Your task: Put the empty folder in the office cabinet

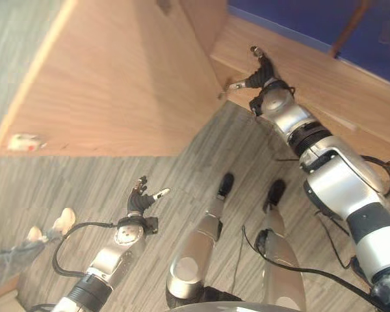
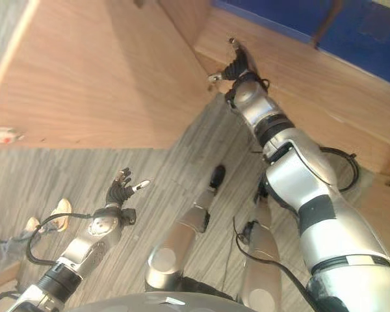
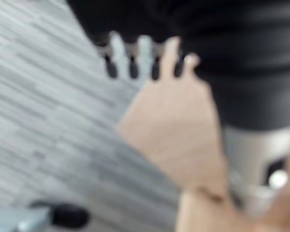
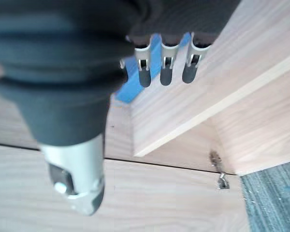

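Cabinet [image 1: 117, 84] in light wood sits right at the right hand [image 1: 259, 73], whose relaxed fingers hold nothing beside its open door [image 4: 198, 82]. Left hand [image 1: 141, 200] hangs lower over grey plank floor [image 1: 84, 188], fingers spread, empty. Can't spot the folder anywhere.

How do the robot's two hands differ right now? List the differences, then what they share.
The left hand hangs low over the grey striped floor, away from the furniture; the right hand is raised to the edge of the wooden cabinet door. The left arm is bent close to the body; the right arm is stretched far forward. Shared: both hands have relaxed, open fingers and hold nothing. No folder is in either.
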Available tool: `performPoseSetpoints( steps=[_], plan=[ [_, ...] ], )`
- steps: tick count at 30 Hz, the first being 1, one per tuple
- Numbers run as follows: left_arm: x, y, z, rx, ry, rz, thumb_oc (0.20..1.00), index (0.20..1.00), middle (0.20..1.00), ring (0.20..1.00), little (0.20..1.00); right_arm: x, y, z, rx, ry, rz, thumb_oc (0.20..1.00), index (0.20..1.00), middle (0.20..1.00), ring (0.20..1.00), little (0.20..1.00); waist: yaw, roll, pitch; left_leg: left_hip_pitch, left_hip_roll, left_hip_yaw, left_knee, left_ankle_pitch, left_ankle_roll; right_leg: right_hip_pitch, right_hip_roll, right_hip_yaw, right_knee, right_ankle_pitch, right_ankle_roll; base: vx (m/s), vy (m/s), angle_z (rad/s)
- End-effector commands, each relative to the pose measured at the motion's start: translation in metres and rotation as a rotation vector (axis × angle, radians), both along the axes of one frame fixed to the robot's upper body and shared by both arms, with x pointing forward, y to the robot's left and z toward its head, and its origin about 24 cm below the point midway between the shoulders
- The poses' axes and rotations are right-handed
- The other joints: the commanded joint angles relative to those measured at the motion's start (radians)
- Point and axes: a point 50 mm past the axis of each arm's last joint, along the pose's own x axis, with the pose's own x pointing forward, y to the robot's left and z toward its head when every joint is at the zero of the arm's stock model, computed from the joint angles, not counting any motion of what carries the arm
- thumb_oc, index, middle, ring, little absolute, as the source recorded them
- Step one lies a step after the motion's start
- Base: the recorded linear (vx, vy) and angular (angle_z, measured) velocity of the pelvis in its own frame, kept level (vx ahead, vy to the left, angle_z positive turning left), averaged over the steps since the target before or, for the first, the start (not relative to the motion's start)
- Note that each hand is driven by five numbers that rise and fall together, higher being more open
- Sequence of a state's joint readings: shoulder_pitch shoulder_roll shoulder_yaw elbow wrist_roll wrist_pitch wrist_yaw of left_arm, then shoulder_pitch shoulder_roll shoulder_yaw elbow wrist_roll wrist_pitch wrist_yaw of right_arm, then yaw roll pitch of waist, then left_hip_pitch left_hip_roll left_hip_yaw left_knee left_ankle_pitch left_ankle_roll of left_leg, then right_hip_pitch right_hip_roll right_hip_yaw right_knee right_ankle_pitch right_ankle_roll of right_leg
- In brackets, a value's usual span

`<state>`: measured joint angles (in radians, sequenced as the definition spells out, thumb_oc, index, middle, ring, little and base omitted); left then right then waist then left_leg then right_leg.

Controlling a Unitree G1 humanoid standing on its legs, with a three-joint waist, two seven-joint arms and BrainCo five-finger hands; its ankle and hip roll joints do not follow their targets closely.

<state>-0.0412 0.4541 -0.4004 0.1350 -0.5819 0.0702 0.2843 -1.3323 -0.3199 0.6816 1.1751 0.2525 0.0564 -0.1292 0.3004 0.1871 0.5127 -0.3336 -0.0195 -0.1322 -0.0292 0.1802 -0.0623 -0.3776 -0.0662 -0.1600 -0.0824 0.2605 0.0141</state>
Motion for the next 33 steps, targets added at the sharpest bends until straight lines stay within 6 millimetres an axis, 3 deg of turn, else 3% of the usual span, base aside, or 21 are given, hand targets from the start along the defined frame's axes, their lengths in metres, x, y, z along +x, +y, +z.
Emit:
performPoseSetpoints(
  steps=[1, 4, 5, 6, 8, 11, 12, 13, 14, 15, 16, 18, 19, 21, 22, 24, 25, 26, 28, 31, 33],
  plan=[
    [-0.003, 0.016, 0.001, 0.079, -0.015, -0.009, 1.000, 1.000, 1.000, 1.000, 1.000, 0.001, -0.064, 0.011, -0.051, -0.059, -0.217, 1.000, 1.000, 1.000, 1.000, 1.000, -0.038, -0.052, 0.007, -0.013, 0.020, 0.022, 0.121, -0.151, -0.033, 0.054, -0.063, 0.025, -0.005, -0.155, 0.099, -0.03, 0.093, 0.06],
    [-0.005, 0.015, -0.002, 0.070, 0.003, 0.003, 1.000, 1.000, 1.000, 1.000, 1.000, -0.006, -0.090, -0.017, -0.010, -0.008, -0.257, 1.000, 1.000, 1.000, 1.000, 1.000, -0.050, -0.058, 0.007, 0.039, 0.012, 0.026, 0.117, -0.164, -0.022, 0.097, -0.065, 0.037, -0.005, -0.159, 0.107, -0.03, 0.111, 0.04],
    [-0.005, 0.015, -0.002, 0.070, 0.003, 0.003, 1.000, 1.000, 1.000, 1.000, 1.000, -0.006, -0.090, -0.017, -0.010, -0.008, -0.257, 1.000, 1.000, 1.000, 1.000, 1.000, -0.050, -0.058, 0.007, 0.039, 0.012, 0.026, 0.117, -0.164, -0.022, 0.097, -0.065, 0.037, -0.005, -0.159, 0.107, -0.04, 0.190, -0.18],
    [-0.007, 0.016, -0.006, 0.062, 0.016, 0.017, 1.000, 1.000, 1.000, 1.000, 1.000, -0.012, -0.101, -0.038, -0.008, 0.019, -0.249, 1.000, 1.000, 1.000, 1.000, 1.000, -0.065, -0.065, 0.005, 0.064, 0.012, 0.034, 0.110, -0.170, -0.016, 0.113, -0.067, 0.044, -0.005, -0.158, 0.113, -0.02, 0.118, -0.28],
    [-0.007, 0.016, -0.007, 0.062, 0.019, 0.021, 1.000, 1.000, 1.000, 1.000, 1.000, -0.013, -0.103, -0.044, -0.017, 0.023, -0.250, 1.000, 1.000, 1.000, 1.000, 1.000, -0.068, -0.066, 0.002, 0.069, 0.012, 0.036, 0.109, -0.171, -0.014, 0.116, -0.067, 0.046, -0.005, -0.158, 0.114, -0.02, 0.099, -0.25],
    [-0.007, 0.016, -0.011, 0.040, 0.027, 0.058, 1.000, 1.000, 1.000, 1.000, 1.000, -0.027, -0.109, -0.082, -0.050, 0.048, -0.226, 1.000, 1.000, 1.000, 1.000, 1.000, -0.096, -0.077, -0.014, 0.095, 0.014, 0.056, 0.096, -0.180, -0.003, 0.125, -0.066, 0.060, -0.005, -0.157, 0.121, -0.03, 0.112, -0.23],
    [-0.007, 0.016, -0.011, 0.040, 0.027, 0.058, 1.000, 1.000, 1.000, 1.000, 1.000, -0.027, -0.109, -0.082, -0.050, 0.048, -0.226, 1.000, 1.000, 1.000, 1.000, 1.000, -0.096, -0.077, -0.014, 0.095, 0.014, 0.056, 0.096, -0.180, -0.003, 0.125, -0.066, 0.060, -0.005, -0.157, 0.121, -0.05, 0.150, -0.07],
    [-0.007, 0.016, -0.013, 0.027, 0.031, 0.085, 1.000, 1.000, 1.000, 1.000, 1.000, -0.038, -0.105, -0.109, -0.053, 0.074, -0.184, 1.000, 1.000, 1.000, 1.000, 1.000, -0.117, -0.088, -0.022, 0.111, 0.016, 0.071, 0.089, -0.187, 0.003, 0.130, -0.065, 0.073, -0.005, -0.155, 0.124, -0.03, 0.089, -0.02],
    [-0.007, 0.016, -0.013, 0.027, 0.031, 0.085, 1.000, 1.000, 1.000, 1.000, 1.000, -0.038, -0.105, -0.109, -0.053, 0.074, -0.184, 1.000, 1.000, 1.000, 1.000, 1.000, -0.117, -0.088, -0.022, 0.111, 0.016, 0.071, 0.089, -0.187, 0.003, 0.130, -0.065, 0.073, -0.005, -0.155, 0.124, -0.07, 0.165, -0.03],
    [-0.006, 0.016, -0.014, 0.020, 0.036, 0.109, 1.000, 1.000, 1.000, 1.000, 1.000, -0.048, -0.098, -0.131, -0.022, 0.109, -0.154, 1.000, 1.000, 1.000, 1.000, 1.000, -0.138, -0.100, -0.030, 0.128, 0.016, 0.085, 0.081, -0.193, 0.010, 0.134, -0.063, 0.087, -0.005, -0.153, 0.127, -0.03, 0.077, -0.01],
    [-0.006, 0.016, -0.014, 0.020, 0.036, 0.109, 1.000, 1.000, 1.000, 1.000, 1.000, -0.048, -0.098, -0.131, -0.022, 0.109, -0.154, 1.000, 1.000, 1.000, 1.000, 1.000, -0.138, -0.100, -0.030, 0.128, 0.016, 0.085, 0.081, -0.193, 0.010, 0.134, -0.063, 0.087, -0.005, -0.153, 0.127, -0.06, 0.143, -0.13],
    [-0.008, 0.017, -0.020, 0.030, 0.065, 0.165, 1.000, 1.000, 1.000, 1.000, 1.000, -0.072, -0.077, -0.170, 0.102, 0.191, -0.104, 1.000, 1.000, 1.000, 1.000, 1.000, -0.180, -0.123, -0.046, 0.158, 0.016, 0.113, 0.066, -0.205, 0.023, 0.141, -0.058, 0.119, -0.005, -0.150, 0.130, -0.06, 0.143, -0.18],
    [-0.008, 0.017, -0.020, 0.030, 0.065, 0.165, 1.000, 1.000, 1.000, 1.000, 1.000, -0.072, -0.077, -0.170, 0.102, 0.191, -0.104, 1.000, 1.000, 1.000, 1.000, 1.000, -0.180, -0.123, -0.046, 0.158, 0.016, 0.113, 0.066, -0.205, 0.023, 0.141, -0.058, 0.119, -0.005, -0.150, 0.130, -0.07, 0.149, -0.26],
    [-0.015, 0.020, -0.034, 0.048, 0.131, 0.227, 1.000, 1.000, 1.000, 1.000, 1.000, -0.099, -0.046, -0.201, 0.158, 0.256, -0.015, 1.000, 1.000, 1.000, 1.000, 1.000, -0.220, -0.141, -0.060, 0.181, 0.014, 0.138, 0.054, -0.212, 0.032, 0.143, -0.052, 0.147, -0.005, -0.148, 0.135, -0.06, 0.118, -0.37],
    [-0.015, 0.020, -0.034, 0.048, 0.131, 0.227, 1.000, 1.000, 1.000, 1.000, 1.000, -0.099, -0.046, -0.201, 0.158, 0.256, -0.015, 1.000, 1.000, 1.000, 1.000, 1.000, -0.220, -0.141, -0.060, 0.181, 0.014, 0.138, 0.054, -0.212, 0.032, 0.143, -0.052, 0.147, -0.005, -0.148, 0.135, -0.06, 0.085, -0.49],
    [-0.028, 0.023, -0.053, 0.076, 0.222, 0.272, 1.000, 1.000, 1.000, 1.000, 1.000, -0.127, -0.027, -0.225, 0.186, 0.311, 0.053, 1.000, 1.000, 1.000, 1.000, 1.000, -0.243, -0.154, -0.080, 0.202, 0.009, 0.155, 0.045, -0.218, 0.043, 0.144, -0.050, 0.167, -0.005, -0.144, 0.143, -0.06, 0.073, -0.46],
    [-0.028, 0.023, -0.053, 0.076, 0.222, 0.272, 1.000, 1.000, 1.000, 1.000, 1.000, -0.127, -0.027, -0.225, 0.186, 0.311, 0.053, 1.000, 1.000, 1.000, 1.000, 1.000, -0.243, -0.154, -0.080, 0.202, 0.009, 0.155, 0.045, -0.218, 0.043, 0.144, -0.050, 0.167, -0.005, -0.144, 0.143, -0.07, 0.067, -0.19],
    [-0.040, 0.026, -0.068, 0.100, 0.290, 0.293, 1.000, 1.000, 1.000, 1.000, 1.000, -0.141, -0.021, -0.236, 0.197, 0.346, 0.086, 1.000, 1.000, 1.000, 1.000, 1.000, -0.253, -0.161, -0.095, 0.215, 0.006, 0.165, 0.042, -0.220, 0.048, 0.147, -0.052, 0.172, -0.005, -0.141, 0.149, -0.04, 0.034, -0.03],
    [-0.046, 0.027, -0.075, 0.112, 0.323, 0.301, 1.000, 1.000, 1.000, 1.000, 1.000, -0.147, -0.019, -0.240, 0.204, 0.358, 0.092, 1.000, 1.000, 1.000, 1.000, 1.000, -0.257, -0.164, -0.102, 0.222, 0.004, 0.169, 0.041, -0.222, 0.051, 0.148, -0.053, 0.173, -0.005, -0.139, 0.152, -0.05, 0.038, -0.01],
    [-0.078, 0.034, -0.104, 0.155, 0.479, 0.335, 1.000, 1.000, 1.000, 1.000, 1.000, -0.165, -0.017, -0.255, 0.256, 0.402, 0.096, 1.000, 1.000, 1.000, 1.000, 1.000, -0.266, -0.174, -0.138, 0.251, -0.005, 0.178, 0.036, -0.230, 0.066, 0.153, -0.059, 0.179, -0.005, -0.129, 0.166, -0.07, 0.035, 0.00],
    [-0.083, 0.034, -0.108, 0.161, 0.509, 0.341, 1.000, 1.000, 1.000, 1.000, 1.000, -0.168, -0.015, -0.257, 0.267, 0.407, 0.093, 1.000, 1.000, 1.000, 1.000, 1.000, -0.267, -0.175, -0.144, 0.258, -0.008, 0.180, 0.035, -0.232, 0.070, 0.155, -0.061, 0.180, -0.005, -0.126, 0.168, -0.02, 0.009, 0.00]
  ],
)
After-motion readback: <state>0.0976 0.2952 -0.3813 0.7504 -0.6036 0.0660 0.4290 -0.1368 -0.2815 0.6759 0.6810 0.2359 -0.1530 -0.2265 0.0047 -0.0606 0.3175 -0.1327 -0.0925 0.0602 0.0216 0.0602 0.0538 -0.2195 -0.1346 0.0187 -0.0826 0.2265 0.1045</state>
